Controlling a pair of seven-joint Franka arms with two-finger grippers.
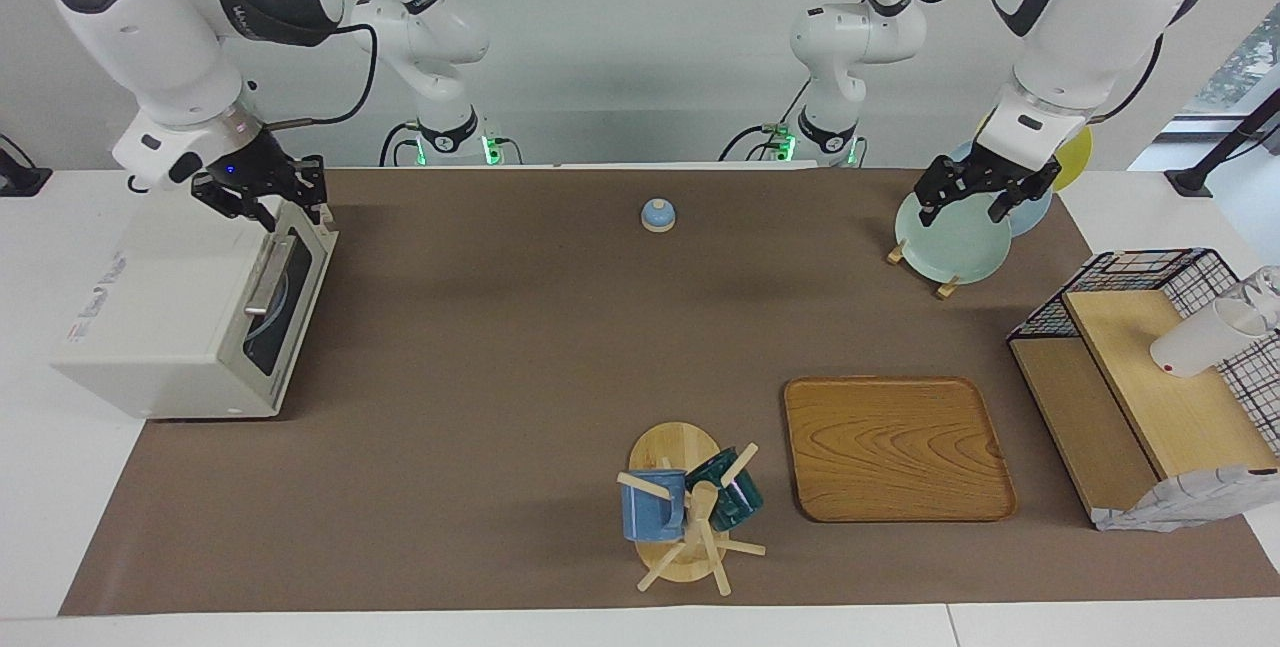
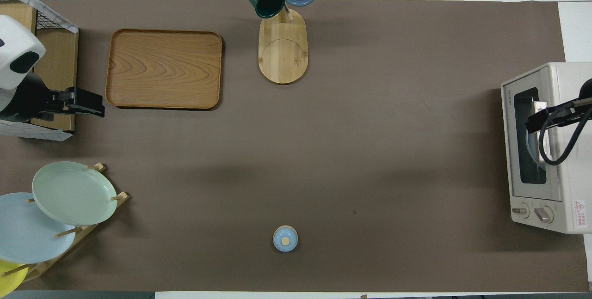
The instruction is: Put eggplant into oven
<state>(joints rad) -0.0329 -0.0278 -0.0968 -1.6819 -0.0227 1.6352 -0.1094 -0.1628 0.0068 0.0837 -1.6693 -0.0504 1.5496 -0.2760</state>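
Note:
The off-white oven point(image 1: 150, 327) stands at the right arm's end of the table with its glass door point(image 1: 285, 292) shut; it also shows in the overhead view point(image 2: 550, 151). A pale bluish shape shows through the window. The eggplant is not in view anywhere. My right gripper point(image 1: 295, 202) hangs just over the top edge of the oven door, open and empty; it shows in the overhead view point(image 2: 532, 123) too. My left gripper point(image 1: 965, 210) hangs open and empty near the plate rack at the left arm's end, seen overhead point(image 2: 95, 107) as well.
A plate rack with a green plate point(image 1: 950, 237), a wire-and-wood rack point(image 1: 1140, 397) holding a white cup point(image 1: 1200, 342), a wooden tray point(image 1: 895, 447), a mug tree point(image 1: 690, 507) with two mugs, and a small blue bell point(image 1: 657, 215) near the robots.

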